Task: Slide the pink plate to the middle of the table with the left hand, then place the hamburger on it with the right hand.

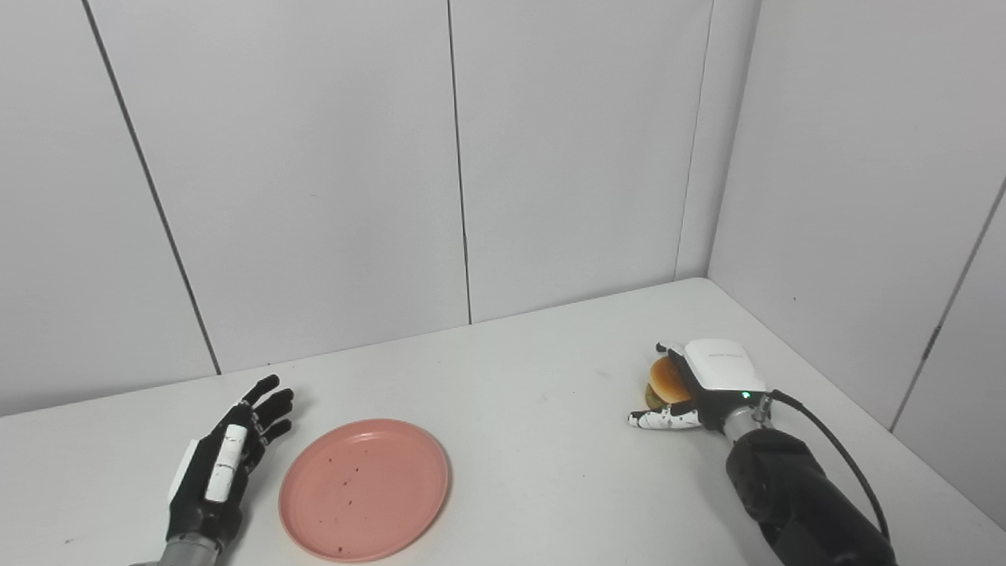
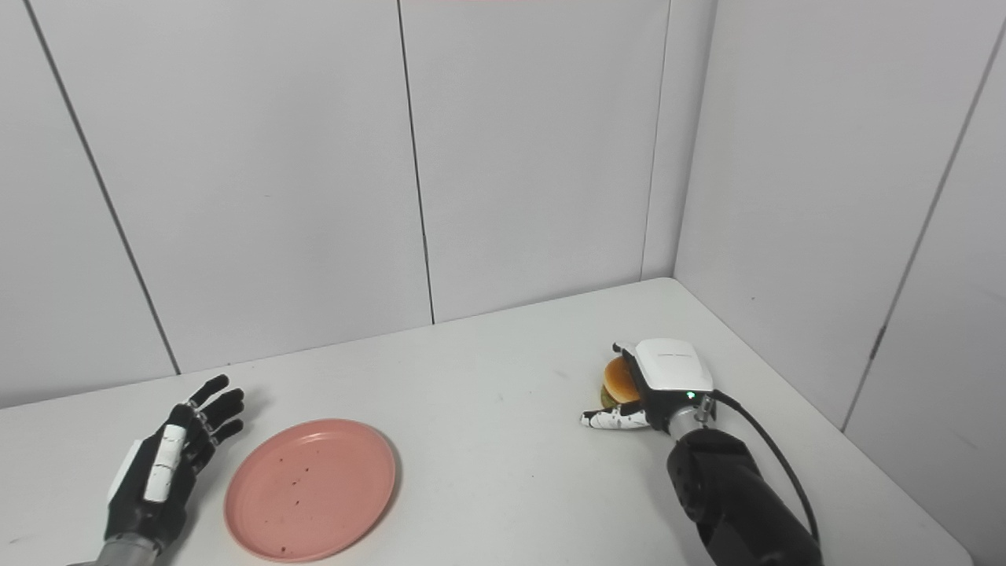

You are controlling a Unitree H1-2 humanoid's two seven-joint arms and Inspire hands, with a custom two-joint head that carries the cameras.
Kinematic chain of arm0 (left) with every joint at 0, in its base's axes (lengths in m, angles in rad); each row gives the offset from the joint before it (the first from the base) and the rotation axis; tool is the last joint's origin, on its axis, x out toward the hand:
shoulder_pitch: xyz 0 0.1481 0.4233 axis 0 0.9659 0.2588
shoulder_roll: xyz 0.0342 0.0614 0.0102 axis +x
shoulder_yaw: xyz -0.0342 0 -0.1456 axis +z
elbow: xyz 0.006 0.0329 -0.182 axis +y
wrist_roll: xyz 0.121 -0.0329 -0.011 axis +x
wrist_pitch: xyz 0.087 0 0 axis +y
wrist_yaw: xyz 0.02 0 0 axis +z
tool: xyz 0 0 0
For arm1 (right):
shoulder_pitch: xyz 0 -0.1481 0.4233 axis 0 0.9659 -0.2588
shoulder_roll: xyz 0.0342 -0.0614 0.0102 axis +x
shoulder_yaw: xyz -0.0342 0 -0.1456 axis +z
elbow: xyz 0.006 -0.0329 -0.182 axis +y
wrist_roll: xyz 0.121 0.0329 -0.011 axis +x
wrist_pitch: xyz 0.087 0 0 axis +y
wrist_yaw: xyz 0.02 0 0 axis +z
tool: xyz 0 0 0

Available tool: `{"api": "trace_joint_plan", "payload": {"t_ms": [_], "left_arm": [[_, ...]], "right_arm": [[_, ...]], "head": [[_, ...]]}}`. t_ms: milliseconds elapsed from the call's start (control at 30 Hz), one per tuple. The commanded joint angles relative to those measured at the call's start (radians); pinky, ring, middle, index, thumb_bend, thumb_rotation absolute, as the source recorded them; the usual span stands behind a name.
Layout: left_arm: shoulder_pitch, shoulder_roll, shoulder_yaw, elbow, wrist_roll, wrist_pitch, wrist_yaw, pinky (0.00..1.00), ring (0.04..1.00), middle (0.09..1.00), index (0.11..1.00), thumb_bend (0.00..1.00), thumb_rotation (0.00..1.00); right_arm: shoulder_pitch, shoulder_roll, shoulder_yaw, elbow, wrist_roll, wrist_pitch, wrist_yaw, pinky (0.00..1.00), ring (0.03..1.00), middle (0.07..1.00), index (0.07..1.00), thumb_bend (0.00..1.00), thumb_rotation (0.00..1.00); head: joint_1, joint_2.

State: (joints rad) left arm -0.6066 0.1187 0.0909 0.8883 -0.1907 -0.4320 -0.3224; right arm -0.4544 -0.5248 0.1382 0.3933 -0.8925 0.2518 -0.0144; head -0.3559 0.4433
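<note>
While its fingers (image 1: 664, 419) and thumb curl around the hamburger (image 1: 668, 380), the right hand (image 1: 702, 385) sits low over the right part of the table (image 1: 534, 409), near the far right corner where the two walls meet; whether the bun is lifted or touching the surface cannot be told. A faint grey marking on the hand's white back cover is too small to read. The left hand (image 1: 224, 460) lies near the front left edge with its fingers spread and straight, holding nothing, just beside the left rim of the pink plate (image 1: 365, 489) without clearly touching it. The plate rests flat by the front edge, left of centre, speckled with dark crumbs. Bare tabletop stretches between plate and hamburger, well apart.
</note>
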Motion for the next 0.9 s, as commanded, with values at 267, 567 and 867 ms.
{"api": "trace_joint_plan", "payload": {"t_ms": [267,567,867], "left_arm": [[0.082,-0.002,-0.005,0.022,0.011,-0.019,0.011,0.84,0.863,0.81,0.808,0.92,0.83],[0.091,-0.006,-0.004,0.0,0.017,-0.004,0.018,0.83,0.856,0.808,0.813,0.91,0.83],[0.093,-0.004,-0.009,-0.001,0.023,-0.007,0.017,0.83,0.855,0.81,0.817,0.91,0.83]], "right_arm": [[-0.064,-0.032,0.032,0.034,0.057,-0.041,-0.054,0.75,0.843,0.854,0.836,0.83,0.65],[-0.065,-0.035,0.039,0.05,0.107,-0.063,-0.078,0.71,0.799,0.829,0.815,0.82,0.62],[-0.064,-0.037,0.049,0.056,0.131,-0.057,-0.093,0.48,0.606,0.709,0.727,0.68,0.61]], "head": [[0.007,-0.002],[0.011,0.0],[0.016,0.004]]}}
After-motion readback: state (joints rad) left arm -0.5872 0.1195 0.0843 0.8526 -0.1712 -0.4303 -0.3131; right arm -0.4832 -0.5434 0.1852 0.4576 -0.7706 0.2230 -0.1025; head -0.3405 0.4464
